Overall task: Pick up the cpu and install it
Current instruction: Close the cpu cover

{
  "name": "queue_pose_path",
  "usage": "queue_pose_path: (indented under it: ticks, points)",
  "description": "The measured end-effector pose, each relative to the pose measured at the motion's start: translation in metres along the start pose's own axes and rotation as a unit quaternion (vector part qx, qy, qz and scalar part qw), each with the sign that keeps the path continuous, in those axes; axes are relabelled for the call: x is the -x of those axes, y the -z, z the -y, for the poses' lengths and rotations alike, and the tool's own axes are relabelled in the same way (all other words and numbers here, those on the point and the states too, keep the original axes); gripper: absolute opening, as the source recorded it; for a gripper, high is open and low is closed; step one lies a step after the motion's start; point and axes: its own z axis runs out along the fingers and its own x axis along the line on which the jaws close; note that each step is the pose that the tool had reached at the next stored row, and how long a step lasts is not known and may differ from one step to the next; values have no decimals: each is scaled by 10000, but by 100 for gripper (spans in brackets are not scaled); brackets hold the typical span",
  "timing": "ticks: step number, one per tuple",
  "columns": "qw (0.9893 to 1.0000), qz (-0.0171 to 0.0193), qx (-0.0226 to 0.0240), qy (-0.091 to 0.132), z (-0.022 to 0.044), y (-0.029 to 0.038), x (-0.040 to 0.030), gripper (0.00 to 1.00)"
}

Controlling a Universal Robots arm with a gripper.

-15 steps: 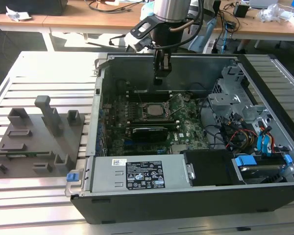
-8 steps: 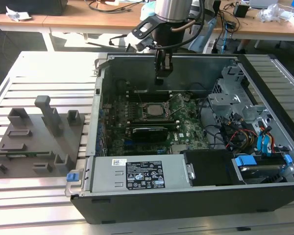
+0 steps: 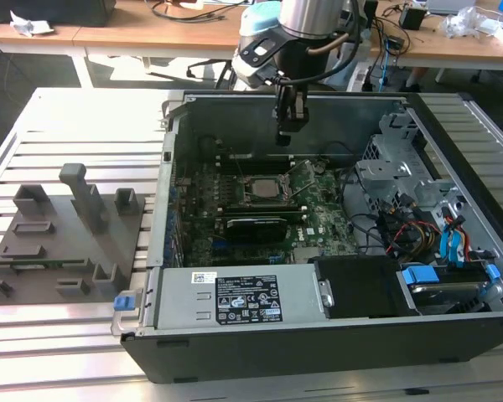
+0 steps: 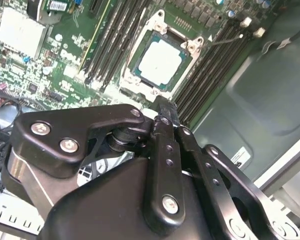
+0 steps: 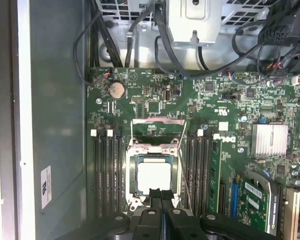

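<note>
While cpu (image 5: pixel 154 175) lies flat in socket (image 5: pixel 155 148), plate up, square sides along memory slots (image 5: pixel 106 170), jaws hang above, closed, empty.

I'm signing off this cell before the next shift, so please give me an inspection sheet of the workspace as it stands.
Surface: slatted metal table carrying an open computer case.
Job's things: the cpu lies in the motherboard socket; the socket frame is swung open.
Clutter: grey fixture tray beside the case, on the exterior view's left.
Grippers: the tool is shut with nothing between its fingers and hovers above the board by the socket.
Cables: black bundles inside the case; red and blue leads by the drive bay.
Surroundings: wooden benches behind, with equipment on them.
</note>
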Motion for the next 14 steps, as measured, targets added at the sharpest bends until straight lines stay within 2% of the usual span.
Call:
queue_pose_path:
  ticks: [6, 12, 14]
  points:
    - [10000, -1, 0, -1, -147, 8, 2, 11]
    - [10000, 0, -1, -1, -242, 14, 3, 11]
    - [10000, 0, -3, -1, -339, 19, 4, 11]
